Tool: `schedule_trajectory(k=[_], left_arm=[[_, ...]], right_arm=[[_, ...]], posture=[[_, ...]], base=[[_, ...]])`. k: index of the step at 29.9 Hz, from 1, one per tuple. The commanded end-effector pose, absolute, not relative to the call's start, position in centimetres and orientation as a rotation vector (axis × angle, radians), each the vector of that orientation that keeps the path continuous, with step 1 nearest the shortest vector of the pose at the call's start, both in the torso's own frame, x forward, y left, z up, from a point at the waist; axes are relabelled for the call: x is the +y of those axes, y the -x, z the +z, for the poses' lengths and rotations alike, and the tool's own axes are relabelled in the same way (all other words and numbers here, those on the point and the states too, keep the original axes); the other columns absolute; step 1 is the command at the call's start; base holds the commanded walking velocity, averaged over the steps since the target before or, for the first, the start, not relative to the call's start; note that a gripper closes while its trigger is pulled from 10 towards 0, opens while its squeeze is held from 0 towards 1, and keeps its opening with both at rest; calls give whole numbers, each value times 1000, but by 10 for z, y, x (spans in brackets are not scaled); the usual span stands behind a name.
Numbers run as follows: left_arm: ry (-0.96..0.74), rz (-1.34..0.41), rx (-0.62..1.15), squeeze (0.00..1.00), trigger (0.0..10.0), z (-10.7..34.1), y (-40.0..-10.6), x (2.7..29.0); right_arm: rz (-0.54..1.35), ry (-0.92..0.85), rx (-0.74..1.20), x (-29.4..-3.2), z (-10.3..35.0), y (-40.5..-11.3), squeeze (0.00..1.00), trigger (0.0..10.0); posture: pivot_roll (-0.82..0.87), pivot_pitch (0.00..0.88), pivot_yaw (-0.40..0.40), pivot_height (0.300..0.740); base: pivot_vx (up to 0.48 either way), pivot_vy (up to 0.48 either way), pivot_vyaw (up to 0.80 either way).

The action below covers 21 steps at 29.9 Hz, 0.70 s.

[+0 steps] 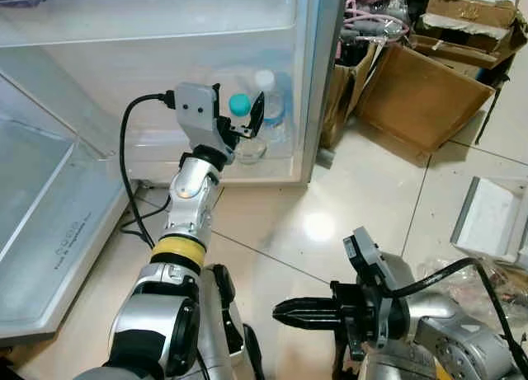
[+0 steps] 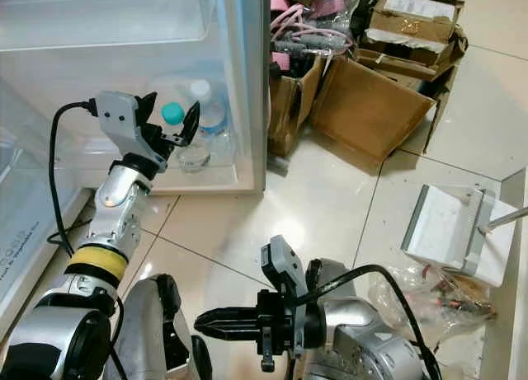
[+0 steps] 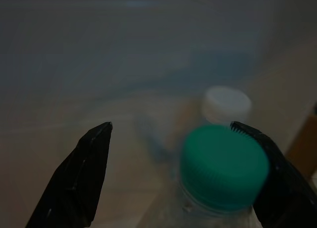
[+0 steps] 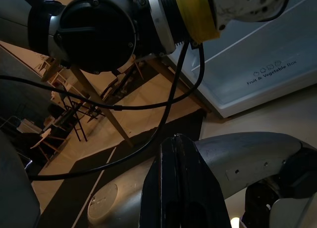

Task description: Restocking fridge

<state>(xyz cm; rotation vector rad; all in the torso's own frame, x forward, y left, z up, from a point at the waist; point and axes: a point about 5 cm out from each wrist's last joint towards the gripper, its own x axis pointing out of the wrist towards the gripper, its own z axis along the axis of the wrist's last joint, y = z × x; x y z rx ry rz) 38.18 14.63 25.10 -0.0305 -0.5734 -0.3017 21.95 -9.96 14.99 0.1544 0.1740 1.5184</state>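
A clear bottle with a teal cap (image 1: 249, 147) stands on the fridge's bottom shelf (image 1: 157, 164). Right behind it is a second bottle with a white cap (image 1: 268, 93). My left gripper (image 1: 239, 108) reaches into the fridge and is open, one finger on each side of the teal cap (image 3: 223, 166). In the left wrist view one fingertip (image 3: 245, 131) touches the cap's edge and the other stands well clear of it. My right gripper (image 1: 280, 312) is shut on nothing, held low in front of my body and pointing left over the tiled floor.
The open fridge door (image 1: 41, 232) with its clear bins stands at the left. Cardboard boxes (image 1: 421, 91) crowd the floor right of the fridge. A white dustpan (image 1: 491, 219) and plastic wrap lie at the far right. A black cable (image 1: 128, 190) runs along my left arm.
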Motion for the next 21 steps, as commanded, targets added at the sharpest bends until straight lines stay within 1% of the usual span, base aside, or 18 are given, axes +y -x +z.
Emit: schedule_trajectory(k=[1,2,3,4,11,15,17,21], left_arm=[[58,-223,-562,55,10000,247,-378,173],[71,-204,-572,0,10000,250,-377,180],[71,-204,-572,0,10000,250,-377,180],[100,-189,-587,0,10000,256,-374,191],[86,-210,-597,0,10000,257,-365,204],[76,-190,-576,0,10000,245,-342,227],[80,-185,-568,0,10000,242,-340,230],[143,-100,-469,0,10000,208,-319,253]], right_arm=[[1547,-165,171,-99,150,-214,0,10000],[1549,-162,168,-100,151,-214,0,10000],[1549,-162,168,-100,151,-214,0,10000],[1551,-157,163,-101,152,-216,0,10000],[1552,-150,161,-103,152,-218,0,10000],[1548,-141,160,-110,152,-223,0,10000],[1545,-140,160,-111,152,-224,0,10000],[1492,-145,154,-121,149,-234,0,10000]], posture=[[-126,464,97,490],[-125,457,95,490],[-125,457,95,490],[-125,450,95,490],[-122,427,88,490],[-113,388,74,490],[-113,388,74,490],[-109,341,63,490]], base=[[0,0,0],[0,0,0],[0,0,0],[0,0,0],[0,0,0],[0,0,0],[0,0,0],[0,0,0]])
